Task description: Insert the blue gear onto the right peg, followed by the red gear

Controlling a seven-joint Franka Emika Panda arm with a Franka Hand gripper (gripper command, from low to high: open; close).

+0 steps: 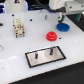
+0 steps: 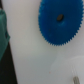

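The blue gear (image 1: 63, 27) lies flat on the white table at the exterior view's right, and it fills much of the wrist view (image 2: 60, 22) with its centre hole showing. The smaller red gear (image 1: 50, 35) lies just beside it, toward the exterior view's left. The grey, black-edged plate (image 1: 56, 53) sits nearer the front, with the right peg (image 1: 50, 50) and its left twin (image 1: 37, 53) standing on it. My gripper (image 1: 60, 18) hangs just above the blue gear. Its fingers are too small and blurred to tell whether they are open or shut.
A beige blocky object (image 1: 18, 27) stands at the exterior view's left. Small dark items (image 1: 30, 20) lie near the back edge. The white arm (image 1: 56, 5) comes down from the top. A greenish thing (image 2: 2, 30) shows at the wrist view's edge.
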